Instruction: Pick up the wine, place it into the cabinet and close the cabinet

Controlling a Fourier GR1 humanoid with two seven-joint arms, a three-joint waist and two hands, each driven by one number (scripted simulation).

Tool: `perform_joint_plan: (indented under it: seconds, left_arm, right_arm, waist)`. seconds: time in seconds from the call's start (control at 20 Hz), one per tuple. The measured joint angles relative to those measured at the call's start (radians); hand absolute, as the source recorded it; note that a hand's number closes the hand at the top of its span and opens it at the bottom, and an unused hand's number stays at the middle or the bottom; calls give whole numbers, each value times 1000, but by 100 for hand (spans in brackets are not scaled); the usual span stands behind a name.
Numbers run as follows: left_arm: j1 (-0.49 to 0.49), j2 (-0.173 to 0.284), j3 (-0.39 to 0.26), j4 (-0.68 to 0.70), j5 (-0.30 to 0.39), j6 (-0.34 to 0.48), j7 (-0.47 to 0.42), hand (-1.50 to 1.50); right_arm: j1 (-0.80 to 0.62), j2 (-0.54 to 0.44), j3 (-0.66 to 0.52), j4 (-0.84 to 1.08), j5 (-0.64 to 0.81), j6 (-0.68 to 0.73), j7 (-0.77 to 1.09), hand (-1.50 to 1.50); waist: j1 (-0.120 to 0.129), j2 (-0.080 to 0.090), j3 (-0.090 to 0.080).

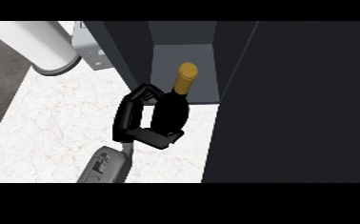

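Nearest, a grey forearm (105, 165) rises from the lower edge over the pale marbled desk (56, 123). From where it enters I take it to be the left one, though only one arm shows, so I cannot be sure. At its end the robot hand (137, 123) is curled round the dark body of the wine bottle (172, 108), fingers on one side and thumb below — gripping it.

The bottle sits at the mouth of the cabinet (183, 61), its gold cap (187, 76) already over the grey inside floor while its body is at the front edge, above the desk. The dark door (281, 99) stands open to the right, filling that side of the view. Further back at the left is a white cylinder (38, 44), with a grey object (91, 51) beside it.

The risk now, I judge, is clipping the cabinet's left wall with the knuckles as the bottle goes deeper — the opening is narrow. Releasing too near the edge could leave the bottle in the door's way or let it tip.

The other robot hand is out of sight.
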Motion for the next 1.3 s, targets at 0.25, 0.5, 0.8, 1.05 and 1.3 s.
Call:
perform_joint_plan:
  seconds: [0.25,0.5,0.8,1.05,1.3]
  left_arm:
    - [-101,2,22,92,11,9,12,150]
    - [-187,1,12,195,40,31,4,150]
    - [-323,0,10,347,127,57,-30,150]
    - [-425,0,-16,470,217,92,-71,150]
    - [-525,0,-2,600,257,103,-90,150]
  right_arm:
    - [14,-9,-16,0,-7,13,-11,-150]
    - [28,-2,-9,2,-12,19,-31,-150]
    - [54,-10,-10,2,-19,36,-71,-150]
    - [63,-7,-11,4,-27,52,-90,-150]
    - [85,-3,-17,5,-35,64,-118,-150]
  waist:
    - [-2,1,0]
    - [-5,1,0]
    - [-17,4,0]
    - [-28,7,-1]
    - [-33,8,0]
